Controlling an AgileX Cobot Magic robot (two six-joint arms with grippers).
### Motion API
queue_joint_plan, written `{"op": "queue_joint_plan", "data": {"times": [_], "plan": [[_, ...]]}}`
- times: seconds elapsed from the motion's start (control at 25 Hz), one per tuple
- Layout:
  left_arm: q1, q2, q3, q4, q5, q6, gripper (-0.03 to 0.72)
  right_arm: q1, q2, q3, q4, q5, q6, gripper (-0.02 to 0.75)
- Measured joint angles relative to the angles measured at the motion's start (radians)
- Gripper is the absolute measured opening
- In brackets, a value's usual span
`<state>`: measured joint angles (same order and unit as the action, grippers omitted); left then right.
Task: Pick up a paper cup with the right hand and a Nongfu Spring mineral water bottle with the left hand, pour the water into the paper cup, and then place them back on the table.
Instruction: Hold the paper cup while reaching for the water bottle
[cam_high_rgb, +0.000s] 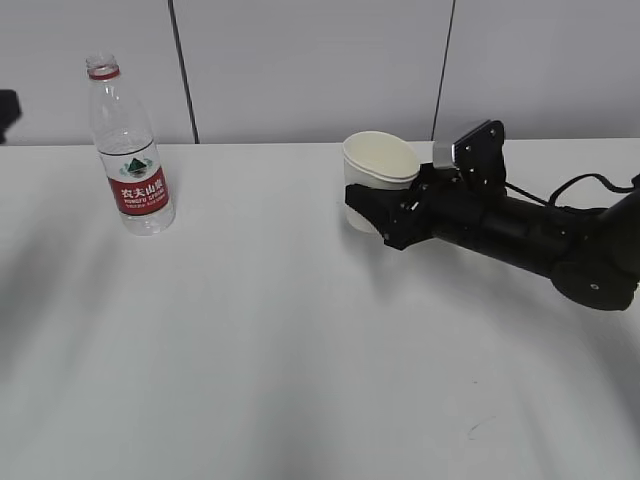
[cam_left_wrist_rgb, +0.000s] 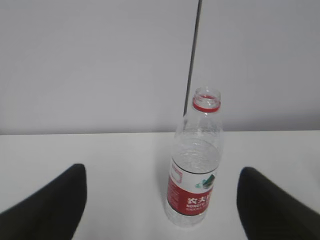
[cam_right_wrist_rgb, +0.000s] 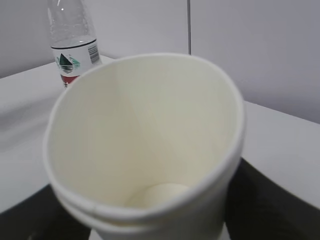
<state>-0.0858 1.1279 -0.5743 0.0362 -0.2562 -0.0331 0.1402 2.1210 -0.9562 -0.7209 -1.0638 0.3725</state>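
White table (cam_high_rgb: 300, 350) — grey panelled wall (cam_high_rgb: 300, 60).

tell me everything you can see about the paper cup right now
The paper cup is small, plain cream-white paper with a rolled rim and tapered sides. It is empty: the right wrist view shows its dry bottom. It is held roughly upright, mouth open upward, right of centre above the white table, far from the water bottle. The right gripper clasps its lower half, black fingers on both sides.
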Motion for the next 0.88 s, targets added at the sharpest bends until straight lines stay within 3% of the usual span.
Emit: {"op": "queue_joint_plan", "data": {"times": [0.32,0.56,0.68,0.88], "plan": [[-0.135,0.28,0.0,-0.006,-0.219,0.001,0.552,0.0,0.0,-0.032,-0.002,0.053,0.011,0.511],[-0.139,0.491,-0.001,-0.036,-0.446,-0.006,0.561,0.0,0.0,-0.032,-0.002,0.066,0.015,0.511],[-0.139,0.584,-0.019,-0.054,-0.564,-0.006,0.617,0.0,0.0,-0.032,-0.002,0.066,0.016,0.511],[-0.139,0.699,-0.08,-0.121,-0.61,-0.011,0.685,0.0,0.0,-0.032,-0.002,0.067,0.016,0.511]]}}
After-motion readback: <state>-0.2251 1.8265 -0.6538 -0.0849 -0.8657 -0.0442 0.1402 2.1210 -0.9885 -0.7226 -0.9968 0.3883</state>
